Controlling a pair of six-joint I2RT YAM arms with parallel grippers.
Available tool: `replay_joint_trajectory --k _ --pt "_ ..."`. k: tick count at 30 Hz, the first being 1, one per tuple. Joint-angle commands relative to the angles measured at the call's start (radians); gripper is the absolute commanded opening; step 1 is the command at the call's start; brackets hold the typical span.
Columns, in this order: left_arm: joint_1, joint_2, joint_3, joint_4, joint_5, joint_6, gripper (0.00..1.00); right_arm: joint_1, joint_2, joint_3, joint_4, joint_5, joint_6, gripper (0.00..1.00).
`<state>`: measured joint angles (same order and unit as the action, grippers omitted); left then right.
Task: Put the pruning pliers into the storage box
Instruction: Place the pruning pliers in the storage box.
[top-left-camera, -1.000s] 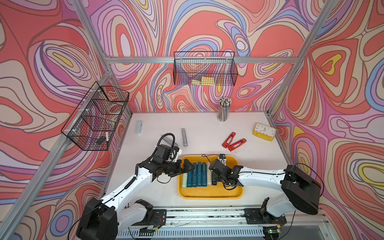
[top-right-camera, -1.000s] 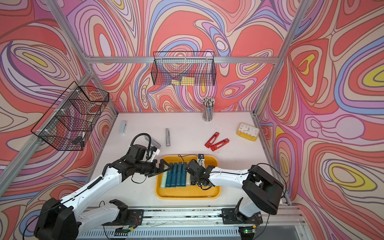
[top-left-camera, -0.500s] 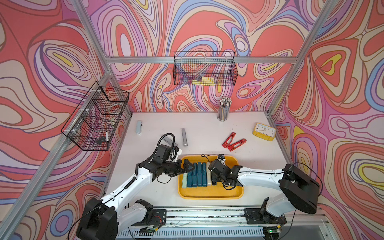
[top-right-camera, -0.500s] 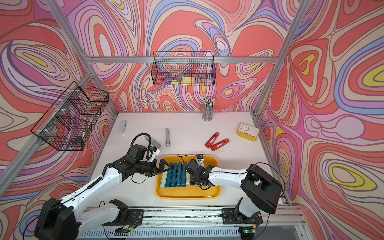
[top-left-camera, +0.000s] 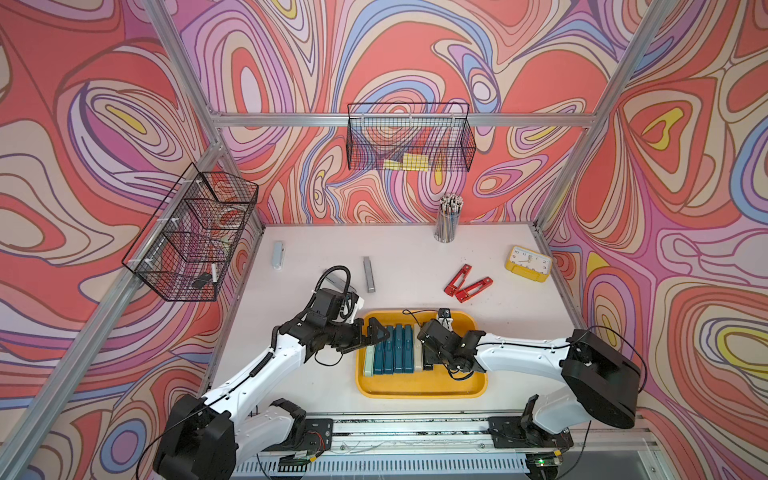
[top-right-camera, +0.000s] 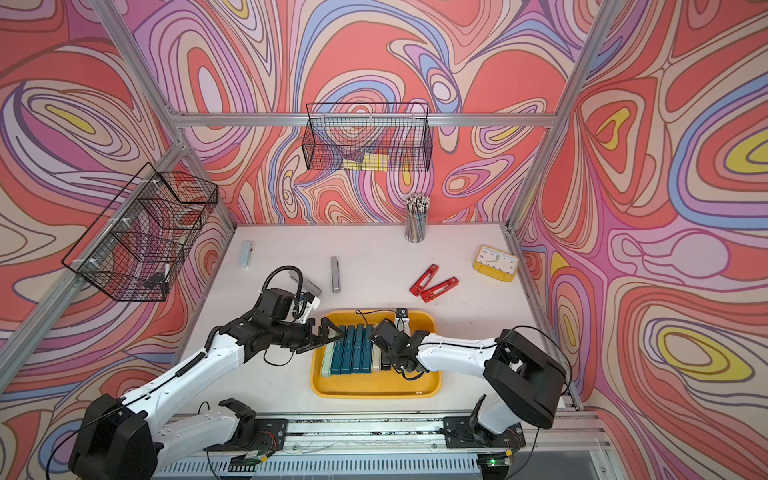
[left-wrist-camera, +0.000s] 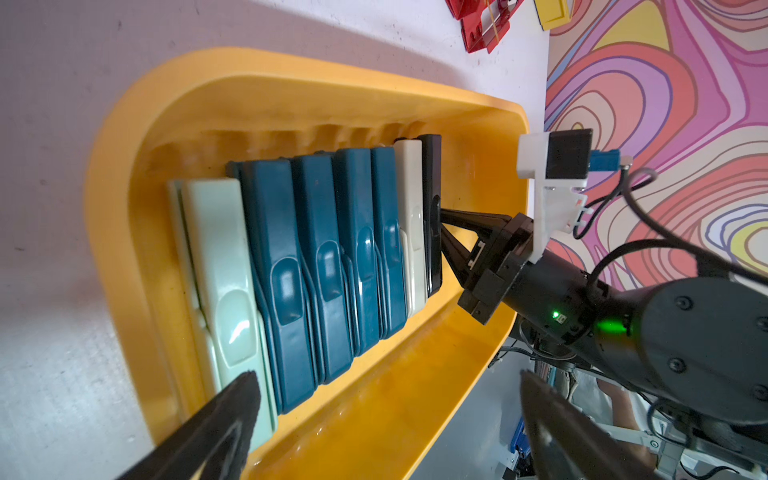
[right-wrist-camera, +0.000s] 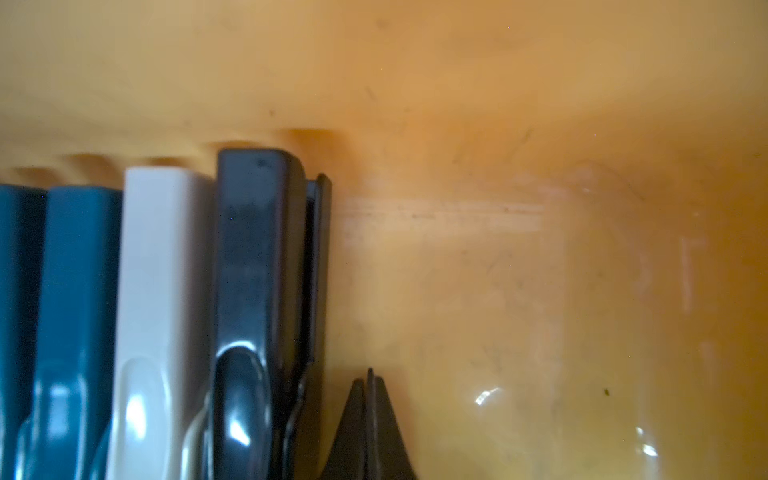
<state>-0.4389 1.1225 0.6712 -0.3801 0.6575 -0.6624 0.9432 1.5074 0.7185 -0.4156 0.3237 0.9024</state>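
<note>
pale tabletop (top-left-camera: 415, 249), yellow storage box (top-left-camera: 415, 388) at its near edge between the arms. seven pruning pliers (top-left-camera: 395, 349) sit packed inside, long axes running front to back. right gripper (right-wrist-camera: 370, 386), fingers pressed together, is just right of the black plier (right-wrist-camera: 253, 270), seemingly touching its side. left gripper (top-left-camera: 374, 334) hangs spread wide over the pale green plier (top-left-camera: 368, 361) at the row's other end. red pliers (top-left-camera: 467, 283) lie beyond the box, nearer the right arm; a grey plier (top-left-camera: 369, 274) nearer the left.
</note>
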Motion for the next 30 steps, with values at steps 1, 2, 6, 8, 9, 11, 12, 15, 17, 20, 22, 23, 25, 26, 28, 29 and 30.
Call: replay_joint_trajectory --k 1,2,6,8,9,11,12,15,17,20,22,23,25,26,28,29,30 --pt "-0.005 0.012 0.053 -0.033 -0.021 0.028 0.99 -0.004 -0.031 0.019 -0.087 0.043 0.012 0.05" --pt "-0.005 0.016 0.061 -0.038 -0.022 0.033 0.99 -0.003 -0.037 0.018 -0.091 0.046 0.012 0.05" --pt "-0.004 0.032 0.104 -0.055 -0.029 0.052 0.99 -0.003 -0.068 0.024 -0.121 0.066 0.006 0.06" --pt "-0.005 0.042 0.123 -0.057 -0.029 0.057 0.99 -0.006 -0.072 0.042 -0.149 0.081 -0.002 0.06" --pt "-0.005 0.047 0.133 -0.057 -0.027 0.059 0.99 -0.006 -0.074 0.056 -0.167 0.089 -0.009 0.06" --pt "-0.005 0.056 0.148 -0.058 -0.021 0.061 0.99 -0.008 -0.076 0.083 -0.187 0.098 -0.027 0.07" --pt "-0.005 0.058 0.156 -0.062 -0.021 0.063 0.99 -0.01 -0.077 0.096 -0.192 0.1 -0.037 0.07" --pt "-0.005 0.063 0.18 -0.084 -0.033 0.08 0.99 -0.021 -0.077 0.14 -0.195 0.101 -0.067 0.08" --pt "-0.005 0.066 0.192 -0.099 -0.042 0.09 0.99 -0.029 -0.069 0.176 -0.193 0.094 -0.088 0.08" --pt "-0.004 0.069 0.204 -0.111 -0.05 0.102 0.99 -0.036 -0.045 0.227 -0.191 0.086 -0.119 0.08" --pt "-0.005 0.069 0.212 -0.116 -0.059 0.11 0.99 -0.042 -0.024 0.258 -0.185 0.078 -0.138 0.09" --pt "-0.005 0.072 0.215 -0.12 -0.064 0.114 0.99 -0.044 -0.014 0.27 -0.18 0.073 -0.147 0.1" --pt "-0.005 0.077 0.225 -0.129 -0.071 0.124 0.99 -0.05 0.008 0.299 -0.171 0.06 -0.166 0.12" --pt "-0.003 0.079 0.23 -0.132 -0.071 0.127 0.99 -0.051 0.019 0.31 -0.168 0.056 -0.171 0.13" --pt "-0.002 0.085 0.242 -0.141 -0.074 0.136 0.99 -0.052 0.042 0.338 -0.16 0.043 -0.188 0.18" --pt "0.001 0.087 0.248 -0.148 -0.076 0.14 0.99 -0.053 0.051 0.35 -0.157 0.039 -0.195 0.2" --pt "0.003 0.09 0.255 -0.151 -0.078 0.145 0.99 -0.055 0.063 0.364 -0.156 0.033 -0.202 0.21"
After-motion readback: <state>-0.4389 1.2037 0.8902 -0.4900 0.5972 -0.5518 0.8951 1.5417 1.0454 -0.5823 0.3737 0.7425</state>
